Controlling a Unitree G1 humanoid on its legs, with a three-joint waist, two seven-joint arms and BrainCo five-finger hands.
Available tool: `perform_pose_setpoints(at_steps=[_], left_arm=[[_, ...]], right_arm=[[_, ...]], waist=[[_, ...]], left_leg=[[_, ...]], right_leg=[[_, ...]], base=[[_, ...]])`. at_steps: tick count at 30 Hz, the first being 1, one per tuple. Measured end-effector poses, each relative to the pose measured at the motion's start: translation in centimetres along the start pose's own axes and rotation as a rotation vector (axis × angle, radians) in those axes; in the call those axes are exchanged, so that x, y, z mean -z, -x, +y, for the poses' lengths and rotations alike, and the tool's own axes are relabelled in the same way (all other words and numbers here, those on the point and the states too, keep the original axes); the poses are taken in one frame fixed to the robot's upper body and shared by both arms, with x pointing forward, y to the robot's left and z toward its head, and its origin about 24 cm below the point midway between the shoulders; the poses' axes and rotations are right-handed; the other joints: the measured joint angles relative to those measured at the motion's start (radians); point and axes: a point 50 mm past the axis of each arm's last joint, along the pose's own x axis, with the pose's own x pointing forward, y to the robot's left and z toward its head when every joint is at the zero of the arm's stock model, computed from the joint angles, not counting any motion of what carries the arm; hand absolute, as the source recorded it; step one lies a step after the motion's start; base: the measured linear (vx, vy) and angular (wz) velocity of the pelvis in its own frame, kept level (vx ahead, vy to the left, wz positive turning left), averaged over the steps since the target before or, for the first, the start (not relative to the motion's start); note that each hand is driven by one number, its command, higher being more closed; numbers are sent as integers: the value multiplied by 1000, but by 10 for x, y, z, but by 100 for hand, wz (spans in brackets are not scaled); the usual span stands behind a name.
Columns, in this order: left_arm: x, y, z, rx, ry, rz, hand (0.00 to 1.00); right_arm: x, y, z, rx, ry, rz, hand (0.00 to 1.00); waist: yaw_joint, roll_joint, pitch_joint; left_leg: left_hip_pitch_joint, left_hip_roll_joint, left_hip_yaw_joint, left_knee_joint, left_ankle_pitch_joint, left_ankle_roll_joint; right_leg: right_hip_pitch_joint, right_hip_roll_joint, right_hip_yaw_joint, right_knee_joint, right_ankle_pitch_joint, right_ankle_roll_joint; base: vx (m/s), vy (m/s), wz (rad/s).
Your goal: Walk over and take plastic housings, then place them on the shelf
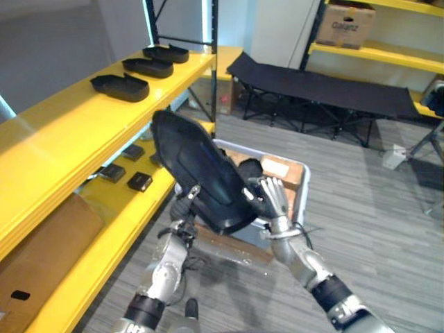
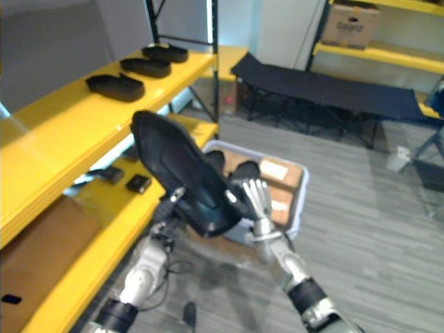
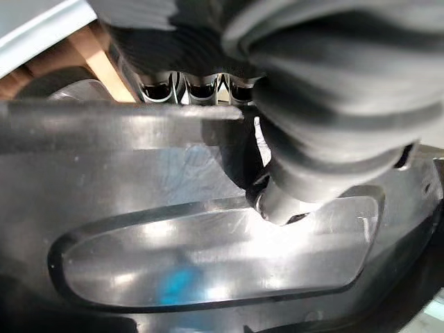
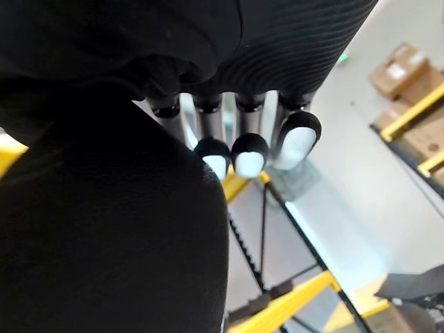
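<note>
A large black plastic housing (image 1: 201, 170) is held up tilted between both hands, in front of the yellow shelf (image 1: 76, 128). My left hand (image 1: 184, 207) grips its lower left edge; in the left wrist view the thumb (image 3: 326, 139) presses on the housing's inner face (image 3: 208, 263) and the fingers reach behind the rim. My right hand (image 1: 272, 199) rests against the housing's right side with straight fingers (image 4: 250, 152) showing past the black edge (image 4: 104, 243). Three more black housings (image 1: 120, 86) lie in a row on the upper shelf board.
A pale bin (image 1: 300, 189) with cardboard boxes stands on the floor behind the hands. Small black parts (image 1: 139, 182) lie on the lower yellow board. A black folding cot (image 1: 326, 87) stands further back, with another yellow rack and a cardboard box (image 1: 347, 26) at the right.
</note>
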Motion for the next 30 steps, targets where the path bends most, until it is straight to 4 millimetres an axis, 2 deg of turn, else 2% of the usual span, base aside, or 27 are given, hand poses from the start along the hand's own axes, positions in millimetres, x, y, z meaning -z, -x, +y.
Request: perform_pose_setpoints(at_steps=[1,2,7,11,16,19,21,25,26,28,29,30], left_arm=[[-2,0,-1,1,-10,-9,100],[-5,0,-4,4,-48,-30,100],[-19,2,-14,33,-188,-113,100],[-22,4,-15,37,-280,-145,100],[-33,25,-18,33,-325,-231,100],[-45,40,-31,66,-414,-353,100],[-58,51,-43,102,-481,-459,100],[-73,64,-58,114,-632,-636,100],[-75,66,-59,100,-652,-661,100],[-91,69,-47,-36,-717,-765,100],[-103,72,-36,-145,-715,-817,100],[-116,79,-20,-282,-730,-878,100]], right_arm=[[-1,0,1,0,-12,4,100],[-2,0,1,5,-26,11,0],[-7,2,1,19,-147,46,0],[-6,5,3,-23,-228,88,0],[-9,10,-1,-80,-542,140,0],[-17,10,-15,-64,-675,88,0],[-24,4,-35,-42,-747,7,0],[-33,-3,-72,-11,-850,-135,0],[-33,-2,-76,-10,-856,-149,0],[-38,3,-93,-1,-921,-210,0],[-31,6,-105,72,-960,-194,0],[-16,12,-122,178,-969,-156,0]], waist=[[0,0,0],[0,0,0],[0,1,0],[2,2,0],[1,8,2],[2,25,12],[1,35,9],[-3,40,8],[-3,40,8],[-8,41,8],[-12,42,9],[-19,42,9]], left_leg=[[0,0,0,0,0,0],[0,0,0,0,-1,-1],[-2,-5,0,0,-4,-3],[-5,-7,-3,1,-6,-4],[-5,-11,-7,4,-3,0],[-5,-13,-14,4,-3,0],[-5,-13,-17,4,-5,-3],[-5,-12,-15,4,-6,-4],[-5,-11,-13,4,-6,-4],[-5,-9,-7,1,-6,-5],[-5,-8,-3,0,-7,-5],[-5,-7,2,0,-8,-5]], right_leg=[[0,0,0,0,0,0],[0,0,0,-1,0,0],[1,0,-2,-6,0,0],[2,0,-3,-9,-1,-1],[0,-2,-11,0,-5,-6],[0,-4,-21,11,-12,-6],[0,-4,-23,13,-15,-7],[-1,-4,-23,13,-17,-6],[-2,-4,-22,13,-17,-6],[-6,-4,-16,14,-17,-6],[-10,-3,-9,15,-17,-6],[-15,-3,-2,17,-17,-6]], base=[[0,0,0],[0,0,0],[0,0,0],[0,0,0],[0,0,2],[-4,-1,7],[-8,-1,2],[0,0,0],[-19,2,-4],[-13,2,-8],[-3,2,-13],[3,3,-12]])
